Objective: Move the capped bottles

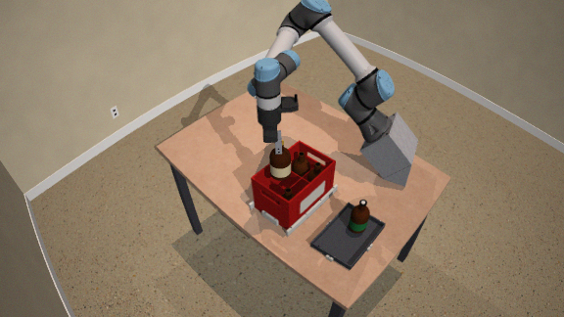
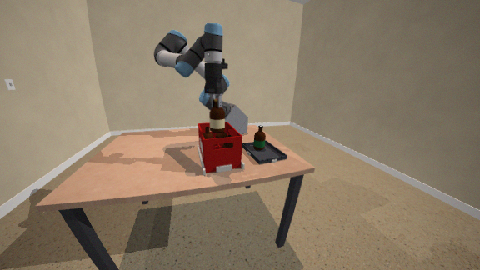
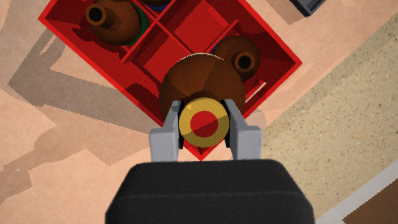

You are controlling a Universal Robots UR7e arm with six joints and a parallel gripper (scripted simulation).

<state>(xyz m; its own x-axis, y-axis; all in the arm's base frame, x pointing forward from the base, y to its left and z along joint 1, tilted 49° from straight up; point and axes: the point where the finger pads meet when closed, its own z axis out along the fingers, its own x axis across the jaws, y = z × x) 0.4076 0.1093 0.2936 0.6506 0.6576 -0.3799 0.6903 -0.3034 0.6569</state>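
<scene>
Table (image 2: 137, 175): pinkish-tan top, dark legs, mottled with arm shadows. Room has beige walls, white baseboard, speckled tan floor; wall outlet (image 1: 115, 112) well off from the claw on the far wall.

Claw (image 3: 204, 131) points straight down, clenched on the capped bottle (image 1: 280, 163) at its neck. A finger (image 3: 169, 131) sits on each side of the yellow-and-red cap (image 3: 204, 122). Bottle hangs upright with a cream label, its lower body at the rim of the crate (image 1: 313, 192), directly under the claw over one corner cell.

Crate: red, divided into cells, sits on the table below the claw. Open bottles in it: one (image 3: 243, 55) in the cell just past the held bottle, one (image 3: 111, 17) further off in the wrist view. The top view shows a third neck (image 1: 288, 193) low in a near cell, too small to tell whether it is capped.

Tray (image 1: 327, 245): dark, well apart from the claw, beyond the crate. A bottle (image 1: 359, 216) with a green label stands upright on it.

Hidden: the held bottle's base is blocked by the crate wall. The wrist view cuts off the crate's far cells and shows only a tray corner. The claw body covers the near table edge.
</scene>
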